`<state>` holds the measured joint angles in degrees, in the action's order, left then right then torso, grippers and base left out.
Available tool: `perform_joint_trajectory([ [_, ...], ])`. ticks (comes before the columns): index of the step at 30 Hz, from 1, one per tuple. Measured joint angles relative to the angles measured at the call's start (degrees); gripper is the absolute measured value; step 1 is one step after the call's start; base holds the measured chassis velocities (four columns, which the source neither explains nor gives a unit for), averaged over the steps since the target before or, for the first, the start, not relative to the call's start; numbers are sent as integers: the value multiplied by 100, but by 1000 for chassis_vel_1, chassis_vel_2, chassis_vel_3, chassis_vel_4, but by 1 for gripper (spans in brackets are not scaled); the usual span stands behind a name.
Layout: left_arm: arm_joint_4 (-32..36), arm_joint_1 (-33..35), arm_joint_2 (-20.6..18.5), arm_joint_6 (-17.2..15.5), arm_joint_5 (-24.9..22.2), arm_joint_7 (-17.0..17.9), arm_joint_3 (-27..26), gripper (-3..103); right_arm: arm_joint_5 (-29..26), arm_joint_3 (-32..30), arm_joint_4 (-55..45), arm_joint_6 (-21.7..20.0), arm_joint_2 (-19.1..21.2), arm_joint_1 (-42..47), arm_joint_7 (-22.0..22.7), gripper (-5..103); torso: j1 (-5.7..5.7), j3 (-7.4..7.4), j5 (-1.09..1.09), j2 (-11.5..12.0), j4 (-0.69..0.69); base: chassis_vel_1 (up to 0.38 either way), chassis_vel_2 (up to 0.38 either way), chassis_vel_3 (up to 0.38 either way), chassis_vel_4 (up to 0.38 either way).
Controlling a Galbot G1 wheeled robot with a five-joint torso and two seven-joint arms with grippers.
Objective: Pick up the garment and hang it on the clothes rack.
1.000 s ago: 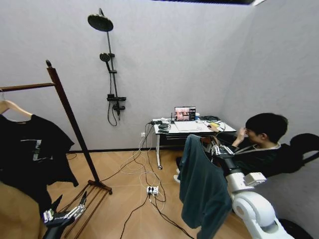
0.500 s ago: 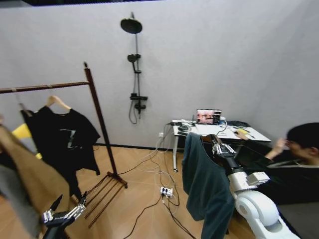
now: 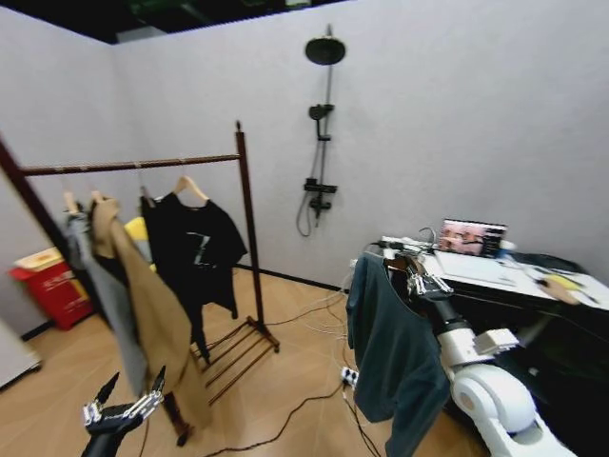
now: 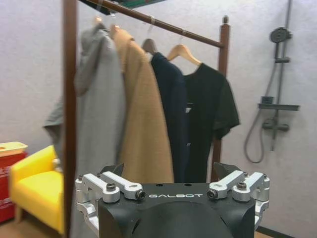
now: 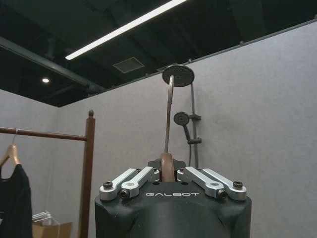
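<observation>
The garment [image 3: 390, 352], a dark teal long-sleeved top, hangs from a wooden hanger in front of my right arm. My right gripper [image 3: 416, 278] is shut on the hanger's neck; in the right wrist view its fingers close around the hanger's wooden neck [image 5: 167, 167]. The clothes rack [image 3: 133, 165], dark reddish-brown wood, stands to the left with several clothes on its bar, and its right post [image 3: 249, 238] is about two metres from the garment. My left gripper [image 3: 122, 409] hangs low at the bottom left, open and empty, facing the rack bar [image 4: 163, 26].
On the rack hang a black printed T-shirt [image 3: 195, 252], a tan coat [image 3: 152, 324] and a grey jacket [image 3: 105, 286]. A black shower stand [image 3: 322, 133] is on the far wall. A desk with a laptop [image 3: 471, 236] stands right. Cables and a power strip [image 3: 347, 376] lie on the floor; a red bin [image 3: 52, 281] is far left.
The whole view has swung left: the rack has come toward the middle and the desk has slid right. The teal garment stays held in my right gripper; the left gripper is unchanged.
</observation>
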<state>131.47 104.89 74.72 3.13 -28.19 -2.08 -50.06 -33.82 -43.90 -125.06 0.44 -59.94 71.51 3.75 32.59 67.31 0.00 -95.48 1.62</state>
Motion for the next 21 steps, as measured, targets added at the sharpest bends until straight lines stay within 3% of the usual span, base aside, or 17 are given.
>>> perform_joint_trajectory([
  [9, 0, 1, 0, 0, 0, 0, 0, 100, 97, -9, 31, 40, -16, -33, -1, 10, 0, 0, 0, 0, -3, 125, 120, 111, 121],
  [21, 0, 1, 0, 0, 0, 0, 0, 100, 148, 11, 38, -86, -12, -197, 21, 10, -1, -1, 0, -1, 2, 13, 24, 19, 17],
])
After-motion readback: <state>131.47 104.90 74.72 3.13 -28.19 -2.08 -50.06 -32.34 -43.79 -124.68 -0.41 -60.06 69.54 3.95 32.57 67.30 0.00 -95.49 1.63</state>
